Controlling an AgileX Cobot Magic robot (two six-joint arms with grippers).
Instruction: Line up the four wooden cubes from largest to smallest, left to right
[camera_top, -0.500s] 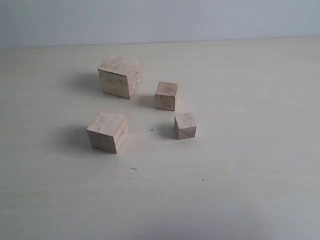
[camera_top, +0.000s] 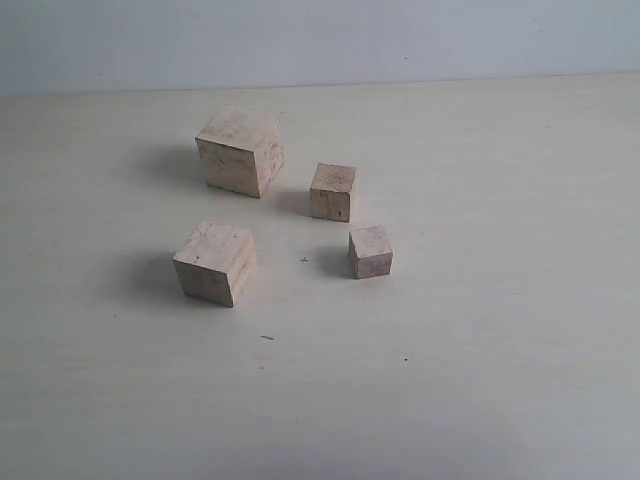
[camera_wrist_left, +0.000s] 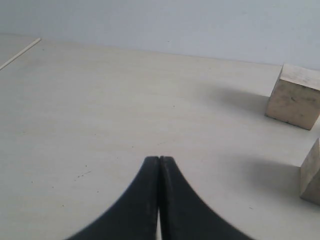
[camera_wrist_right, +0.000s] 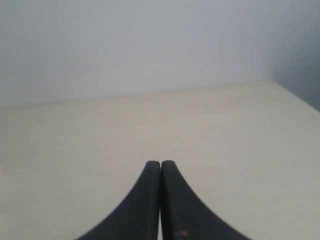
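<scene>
Exterior view, edges: you see the pale worktop (camera_top: 480, 330) run back to one straight line where it meets the grey-blue wall (camera_top: 400, 40); its other edges lie outside the frame.
Open room: broad bare stretches of worktop lie to the right of the cubes, in front of them and to their left. The cluster sits left of centre, toward the rear.
Cube count: four wooden cubes, each a different size, all flat on the worktop, none touching another.
Largest cube (camera_top: 240, 150): rear left of the cluster, turned corner-on to you.
Second-largest cube (camera_top: 215, 262): front left, apart from the largest, with a clear gap between them.
Third cube (camera_top: 332, 191): rear right, near the largest and on its right.
Smallest cube (camera_top: 371, 251): front right, near the third cube and slightly further right.
Layout: two rows of two, not one line.
Gripper count: two, one in each wrist view.
Left gripper (camera_wrist_left: 159, 159): black fingers pressed together tip to tip, nothing between them. Bare worktop lies ahead of it, with two cubes off to one side, well apart from it.
Right gripper (camera_wrist_right: 160, 162): fingers likewise closed flat against each other, holding nothing. You have bare worktop ahead up to the wall, and a worktop edge shows at one side.
</scene>
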